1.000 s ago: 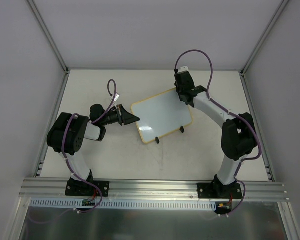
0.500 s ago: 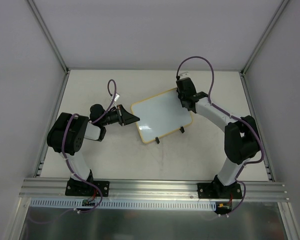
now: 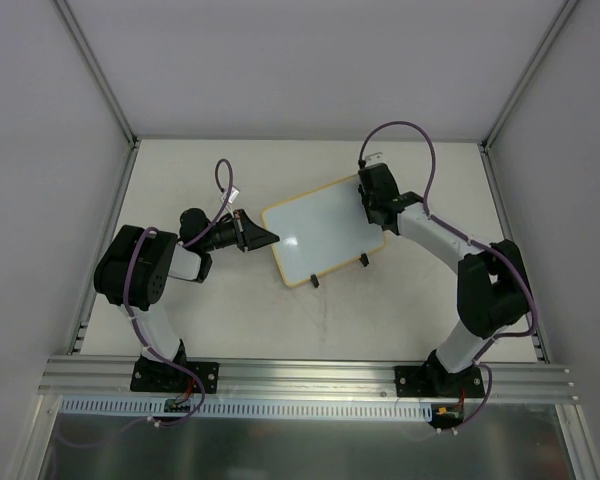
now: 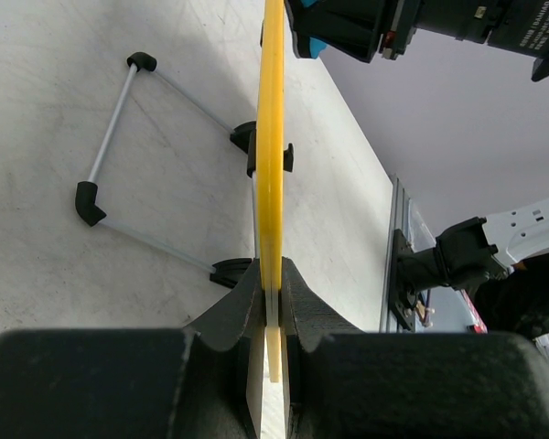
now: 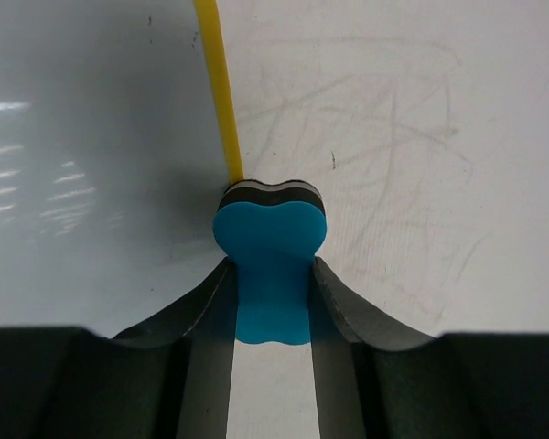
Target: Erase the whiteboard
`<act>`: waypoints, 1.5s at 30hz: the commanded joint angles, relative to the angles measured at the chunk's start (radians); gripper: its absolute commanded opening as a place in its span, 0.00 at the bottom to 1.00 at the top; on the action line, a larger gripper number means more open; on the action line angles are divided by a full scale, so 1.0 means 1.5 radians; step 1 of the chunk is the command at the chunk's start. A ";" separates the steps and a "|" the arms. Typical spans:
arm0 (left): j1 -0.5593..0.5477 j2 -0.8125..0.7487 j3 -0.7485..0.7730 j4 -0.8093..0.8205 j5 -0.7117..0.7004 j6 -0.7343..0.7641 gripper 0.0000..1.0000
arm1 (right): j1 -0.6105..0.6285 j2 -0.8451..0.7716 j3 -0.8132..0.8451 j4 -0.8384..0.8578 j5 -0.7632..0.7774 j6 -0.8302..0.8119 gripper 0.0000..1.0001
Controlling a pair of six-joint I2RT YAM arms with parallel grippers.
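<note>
The whiteboard (image 3: 322, 229) lies tilted at the table's middle, glossy white with a pale-yellow frame and black clips on its near edge. My left gripper (image 3: 270, 238) is shut on its left edge; in the left wrist view the yellow frame (image 4: 271, 174) runs edge-on between the jaws. My right gripper (image 3: 372, 207) is shut on the blue eraser (image 5: 271, 261), whose dark felt face presses on the board's right edge, over the yellow frame (image 5: 218, 87) and beside the white surface (image 5: 91, 137).
A wire stand with black corner pieces (image 4: 119, 155) shows under the board in the left wrist view. Grey walls enclose the table, with an aluminium rail (image 3: 300, 372) at the near edge. Bare table (image 5: 421, 137) lies right of the board.
My right gripper has slid with the eraser toward the board's right side and a little nearer to me. The left gripper and the board have not moved.
</note>
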 commanded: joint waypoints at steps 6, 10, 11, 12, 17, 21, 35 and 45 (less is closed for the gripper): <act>-0.007 -0.026 -0.007 0.229 0.038 0.025 0.00 | 0.000 -0.206 -0.034 -0.054 -0.084 0.047 0.00; -0.007 -0.026 -0.006 0.229 0.038 0.023 0.00 | 0.019 -0.281 -0.091 -0.080 -0.132 0.070 0.00; -0.007 -0.026 -0.006 0.229 0.038 0.025 0.00 | 0.025 -0.299 -0.130 -0.081 -0.158 0.076 0.00; -0.007 -0.026 -0.008 0.229 0.038 0.026 0.00 | 0.029 -0.333 -0.152 -0.081 -0.171 0.091 0.00; -0.007 -0.025 -0.007 0.229 0.037 0.026 0.00 | 0.067 -0.421 -0.270 -0.080 -0.232 0.144 0.00; -0.007 -0.030 -0.008 0.228 0.036 0.025 0.00 | 0.105 -0.472 -0.346 -0.080 -0.234 0.190 0.00; -0.002 -0.033 -0.016 0.226 0.028 0.029 0.00 | 0.162 -0.344 -0.373 -0.063 -0.164 0.250 0.05; -0.002 -0.037 -0.016 0.225 0.030 0.030 0.01 | 0.163 -0.249 -0.348 -0.034 -0.160 0.242 0.31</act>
